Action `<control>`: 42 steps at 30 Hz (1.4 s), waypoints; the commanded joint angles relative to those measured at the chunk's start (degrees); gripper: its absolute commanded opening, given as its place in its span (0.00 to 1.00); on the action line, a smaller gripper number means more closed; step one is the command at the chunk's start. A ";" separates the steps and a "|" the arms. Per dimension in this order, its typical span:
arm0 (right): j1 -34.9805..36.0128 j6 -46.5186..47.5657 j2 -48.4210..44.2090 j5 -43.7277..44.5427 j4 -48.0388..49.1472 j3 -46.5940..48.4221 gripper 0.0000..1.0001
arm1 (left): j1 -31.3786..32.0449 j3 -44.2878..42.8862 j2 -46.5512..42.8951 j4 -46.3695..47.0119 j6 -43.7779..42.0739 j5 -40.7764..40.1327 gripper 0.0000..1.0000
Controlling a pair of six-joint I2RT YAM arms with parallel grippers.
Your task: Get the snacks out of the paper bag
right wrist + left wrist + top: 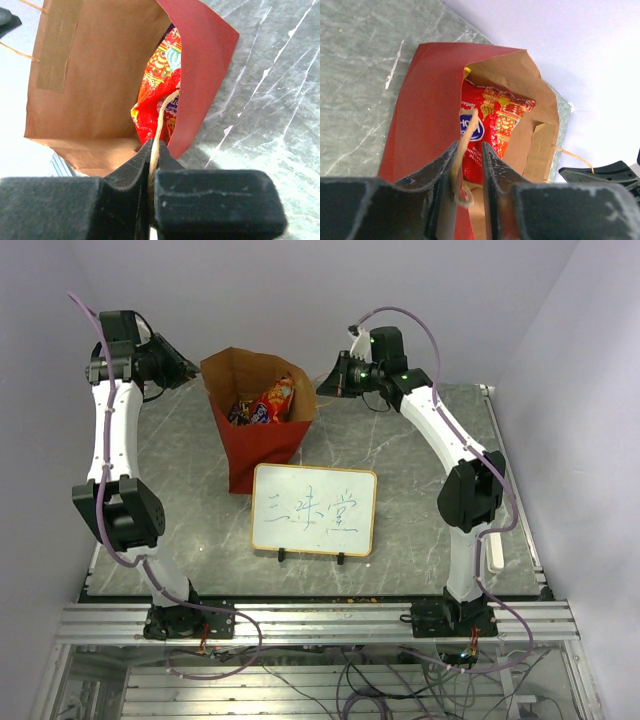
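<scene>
Scene: I watch from the remote desk as two arms flank the paper bag (262,445), which stands upright near the far edge of the bench (400,470), mouth open. The whiteboard (313,510) stands on its near side.

Snacks: All are inside. The red chip bag (495,125) stands tallest and the small candy packets (243,412) lie beside it, low in the bag.

Left gripper (468,150): The jaws are narrowly apart with the left string handle (468,132) running between them. I see no firm pinch.

Right gripper (152,150): It is clamped on the right string handle (162,112), with the cord squeezed flat between the pads.

Bag and grippers: The bag sits between the two grippers, each at a rim. The chip bag lies just beyond and below both sets of fingertips.

Risk, tipping: One handle is gripped and the other merely straddled, so I judge that a pull from the right could drag or topple the light bag toward the bench's right edge.

Risk, handle: The cords are thin and taped on. A hard tug apart could tear one free.

Risk, access: With both grippers on handles, neither is free to reach the snacks.
</scene>
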State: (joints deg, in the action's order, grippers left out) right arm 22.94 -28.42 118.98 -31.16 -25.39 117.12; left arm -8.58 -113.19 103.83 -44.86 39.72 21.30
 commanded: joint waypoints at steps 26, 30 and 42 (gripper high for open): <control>4.80 15.32 -2.08 -1.53 -11.19 1.75 0.00 | 8.75 -14.01 13.80 41.98 15.20 21.75 0.07; 5.09 16.14 -5.70 0.93 -12.58 -3.08 0.01 | 9.64 -7.15 10.20 39.82 15.25 21.70 0.07; 7.02 15.19 -13.43 11.71 -15.22 -11.54 0.05 | 12.07 -1.08 0.68 20.70 8.46 18.02 0.07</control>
State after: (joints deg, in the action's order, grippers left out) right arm 30.28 -14.02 108.99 -24.34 -38.50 104.66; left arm 2.85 -115.48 109.47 -19.66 50.13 40.14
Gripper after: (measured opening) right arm 0.040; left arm 0.078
